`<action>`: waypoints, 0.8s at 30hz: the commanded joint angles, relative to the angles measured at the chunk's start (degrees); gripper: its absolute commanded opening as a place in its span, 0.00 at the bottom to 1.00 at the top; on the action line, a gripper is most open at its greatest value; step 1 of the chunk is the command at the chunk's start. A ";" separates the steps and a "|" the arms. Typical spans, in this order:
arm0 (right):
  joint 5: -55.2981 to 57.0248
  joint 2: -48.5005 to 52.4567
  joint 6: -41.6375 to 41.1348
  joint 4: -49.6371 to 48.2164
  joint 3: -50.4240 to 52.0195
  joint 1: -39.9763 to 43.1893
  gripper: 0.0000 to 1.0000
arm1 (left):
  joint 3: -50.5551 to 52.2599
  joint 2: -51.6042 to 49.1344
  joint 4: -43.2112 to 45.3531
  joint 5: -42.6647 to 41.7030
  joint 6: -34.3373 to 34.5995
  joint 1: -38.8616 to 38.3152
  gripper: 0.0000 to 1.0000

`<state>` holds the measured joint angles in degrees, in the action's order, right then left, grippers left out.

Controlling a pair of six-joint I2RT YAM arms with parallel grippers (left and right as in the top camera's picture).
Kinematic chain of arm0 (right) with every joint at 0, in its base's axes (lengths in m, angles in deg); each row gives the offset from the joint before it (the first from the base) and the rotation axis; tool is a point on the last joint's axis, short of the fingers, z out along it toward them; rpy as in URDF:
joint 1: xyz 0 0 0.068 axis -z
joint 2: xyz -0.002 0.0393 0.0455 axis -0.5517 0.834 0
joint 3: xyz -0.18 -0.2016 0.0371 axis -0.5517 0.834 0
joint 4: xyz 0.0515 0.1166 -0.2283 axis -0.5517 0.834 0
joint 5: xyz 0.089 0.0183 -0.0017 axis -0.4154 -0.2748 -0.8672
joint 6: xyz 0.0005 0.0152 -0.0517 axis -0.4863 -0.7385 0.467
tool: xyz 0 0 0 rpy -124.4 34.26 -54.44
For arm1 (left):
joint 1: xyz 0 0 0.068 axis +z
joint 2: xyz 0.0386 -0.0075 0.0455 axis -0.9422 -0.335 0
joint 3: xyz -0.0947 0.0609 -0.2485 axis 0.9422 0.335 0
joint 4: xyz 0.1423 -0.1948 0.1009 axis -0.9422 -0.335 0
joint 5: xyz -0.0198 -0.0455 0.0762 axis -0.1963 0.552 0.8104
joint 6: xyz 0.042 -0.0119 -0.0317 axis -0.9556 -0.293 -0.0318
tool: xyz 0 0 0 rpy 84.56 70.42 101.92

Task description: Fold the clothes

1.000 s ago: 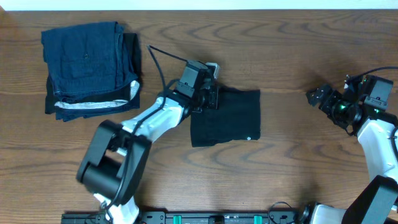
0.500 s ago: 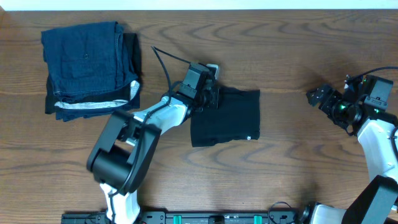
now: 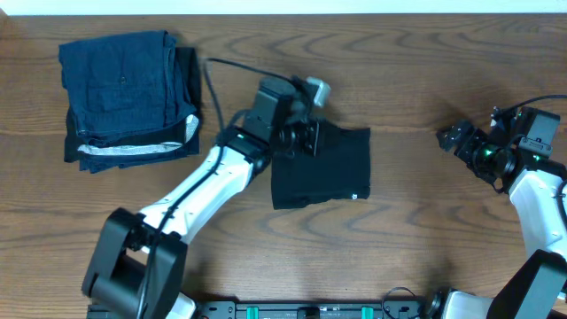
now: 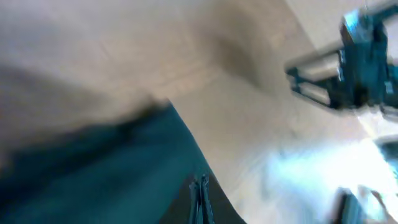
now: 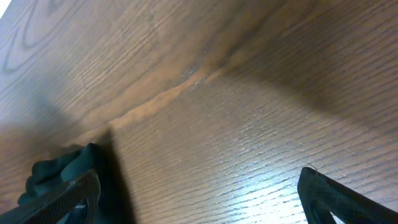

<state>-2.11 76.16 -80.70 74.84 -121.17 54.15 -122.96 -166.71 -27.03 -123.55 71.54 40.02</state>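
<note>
Overhead, we see the black T-shirt [image 3: 323, 173] folded on the table [image 3: 416, 221]. Our left gripper [image 3: 308, 137], fingers together, is over its ten o'clock corner. Our right gripper [image 3: 452, 137], at three o'clock, is wide apart.

folded dark blue garments [image 3: 124, 93], white-striped edge, lie on the wooden table [image 3: 416, 230].

Robot lab bench: left arm [image 3: 208, 182], right arm [image 3: 542, 208] on rail [image 3: 310, 311], wood-grain table [image 3: 416, 221].
</note>
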 commanded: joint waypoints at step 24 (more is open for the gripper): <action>0.04 -0.55 0.13 0.09 -0.22 0.37 0.99 | -0.24 -16.37 -1.57 -9.75 -1.14 -7.93 0.06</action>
<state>-2.11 76.16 -80.70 74.86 -121.17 54.15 -122.96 -180.88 -28.56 -136.19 71.36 32.06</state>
